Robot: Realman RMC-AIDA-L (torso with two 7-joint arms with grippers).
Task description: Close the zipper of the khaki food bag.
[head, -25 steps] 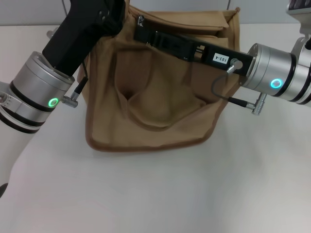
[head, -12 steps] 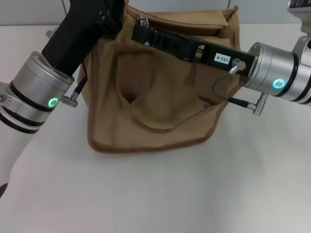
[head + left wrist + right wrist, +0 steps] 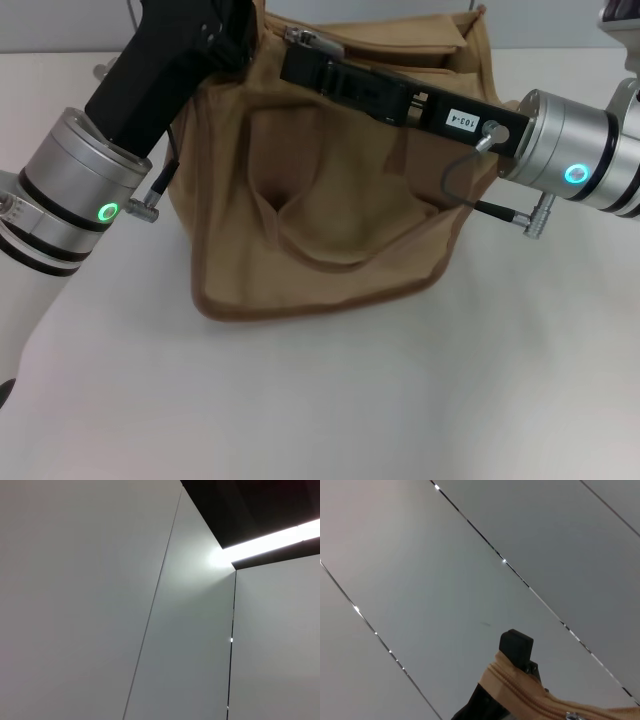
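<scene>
The khaki food bag (image 3: 330, 200) stands on the white table, its front pocket facing me. My right gripper (image 3: 292, 50) lies across the bag's top from the right, its tip at the top left by the zipper's silver pull tab (image 3: 303, 38), and looks shut on the tab. My left gripper (image 3: 245, 35) reaches in from the left to the bag's top left corner. The right wrist view shows the tan zipper (image 3: 520, 692) running to the bag's end, which is pinched between black fingers (image 3: 516, 647). The left wrist view shows wall panels, a bright light strip and a dark ceiling.
The white table (image 3: 320, 400) spreads in front of and beside the bag. A cable and plug (image 3: 520, 215) hang off my right wrist close to the bag's right side. My left arm's silver wrist (image 3: 75, 190) sits low at the left.
My right gripper has drawn slightly to the right. The bag has shifted right with it, and its lower edge has slid a little toward me. The left arm has stayed in place.
</scene>
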